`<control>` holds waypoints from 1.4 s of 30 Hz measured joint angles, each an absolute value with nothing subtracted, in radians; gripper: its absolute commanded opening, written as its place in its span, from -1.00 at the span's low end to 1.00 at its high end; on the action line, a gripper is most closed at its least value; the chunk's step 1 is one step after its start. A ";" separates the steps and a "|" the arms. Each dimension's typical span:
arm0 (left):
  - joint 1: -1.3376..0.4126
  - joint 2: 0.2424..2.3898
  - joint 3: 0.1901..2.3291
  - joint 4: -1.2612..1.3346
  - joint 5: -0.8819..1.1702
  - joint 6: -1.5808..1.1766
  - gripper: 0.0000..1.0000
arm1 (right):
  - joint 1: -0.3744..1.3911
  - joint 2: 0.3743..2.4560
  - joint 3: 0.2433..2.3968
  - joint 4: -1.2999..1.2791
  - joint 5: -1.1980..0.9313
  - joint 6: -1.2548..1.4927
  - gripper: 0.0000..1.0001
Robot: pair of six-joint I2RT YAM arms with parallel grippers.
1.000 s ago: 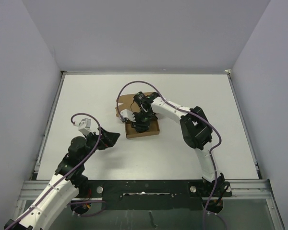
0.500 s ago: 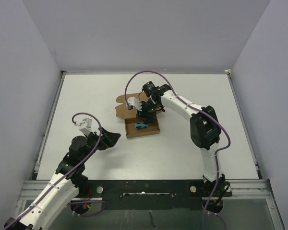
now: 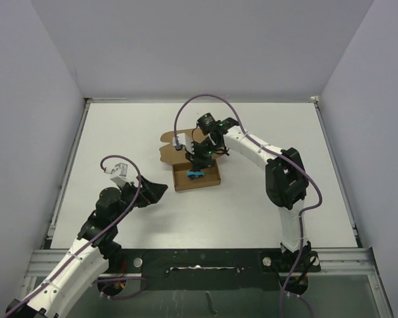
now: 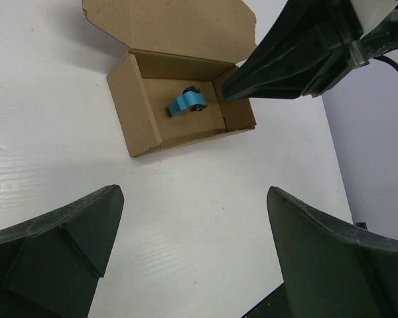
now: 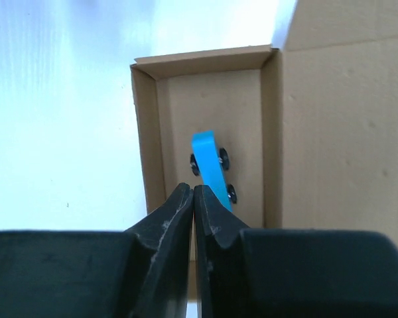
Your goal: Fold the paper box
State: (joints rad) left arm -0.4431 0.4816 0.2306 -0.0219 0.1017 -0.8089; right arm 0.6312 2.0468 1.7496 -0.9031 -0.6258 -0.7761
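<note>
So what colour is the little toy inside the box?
Blue toy with black wheels, clearest from the right wrist view.

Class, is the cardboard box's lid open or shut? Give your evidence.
Open. On the paper box, the lid flap lies spread out behind, leaving the blue wheeled toy inside uncovered.

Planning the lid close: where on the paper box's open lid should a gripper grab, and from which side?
Probably the lid's free outer edge, mid-span, coming from the side opposite the tray. The lid hinges on the tray's back wall and lies folded outward, so that edge is exposed and clear of the blue toy car.
</note>
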 measured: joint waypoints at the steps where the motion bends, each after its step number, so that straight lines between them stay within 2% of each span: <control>1: -0.443 0.481 0.231 -0.021 0.102 -0.809 0.80 | 0.637 2.055 1.750 -0.904 -0.630 -0.776 -0.87; 7: -0.443 0.481 0.231 -0.014 0.105 -0.810 0.80 | 0.669 2.094 1.750 -0.924 -0.638 -0.784 -0.94; 18: -0.443 0.482 0.231 -0.010 0.105 -0.811 0.80 | 0.688 2.157 1.784 -0.926 -0.562 -0.756 -0.94; 28: -0.443 0.495 0.231 -0.009 0.106 -0.811 0.80 | 0.685 2.157 1.817 -0.850 -0.445 -0.679 -0.85; 37: -0.443 0.516 0.231 0.001 0.109 -0.810 0.81 | 0.665 2.157 1.816 -0.839 -0.463 -0.673 -0.77; 42: -0.440 0.565 0.243 0.024 0.105 -0.798 0.87 | 0.598 2.121 1.792 -0.849 -0.655 -0.663 -0.44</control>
